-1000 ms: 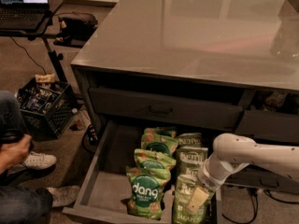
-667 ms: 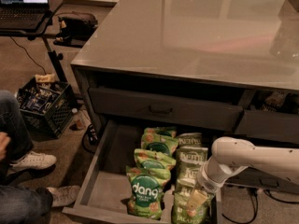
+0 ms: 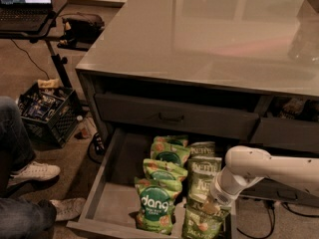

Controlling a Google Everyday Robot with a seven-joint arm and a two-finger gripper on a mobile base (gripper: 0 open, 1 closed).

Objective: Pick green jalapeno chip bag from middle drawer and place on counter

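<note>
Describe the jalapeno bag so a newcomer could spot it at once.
Under the glossy grey counter, the middle drawer stands pulled out with two columns of bags. The green jalapeno chip bag is frontmost in the right column, beside the claw; it is olive with pale lettering, unlike the brighter dang bags left of it.

We take this for an office or lab test space rather than a home: a laptop (image 3: 25, 4) on a stand (image 3: 57, 63), a black crate (image 3: 47, 113) of packets on the floor, loose cables (image 3: 259, 228) and a seated person's sneaker (image 3: 35, 172) beside a glossy grey counter (image 3: 214, 39). The open middle drawer (image 3: 107, 183) is stocked with chip bags (image 3: 155, 203), and the robot's gripper (image 3: 212, 208) sits low at its front right corner.
</note>
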